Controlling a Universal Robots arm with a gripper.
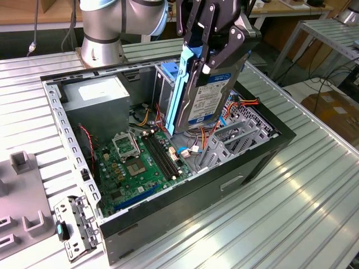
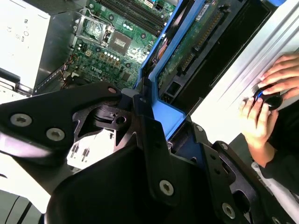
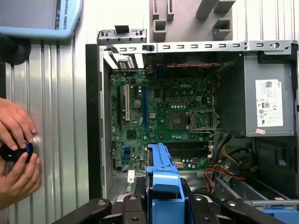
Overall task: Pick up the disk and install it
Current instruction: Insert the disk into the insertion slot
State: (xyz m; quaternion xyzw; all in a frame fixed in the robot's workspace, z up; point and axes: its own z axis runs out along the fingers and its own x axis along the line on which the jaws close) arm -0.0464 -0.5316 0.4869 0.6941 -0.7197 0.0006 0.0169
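1. The disk [image 1: 205,101] hangs over the open computer case [image 1: 235,176], long axis near vertical, label facing the exterior view's right.
2. The gripper [image 1: 208,60] clamps its top end; it seems tilted slightly.

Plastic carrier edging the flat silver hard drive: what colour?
The plastic carrier is light blue; exterior view shows it best.

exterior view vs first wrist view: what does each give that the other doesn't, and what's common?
Exterior view: the labelled face of the disk, standing on edge over the open case and clamped in the gripper; the arm's base behind the case; a loose metal bracket on the table by the case's near corner.
First wrist view: a person's hands around a black knob, and a blue-edged screen near them.
Shared: the green motherboard, the grey power supply and the disk's blue carrier.
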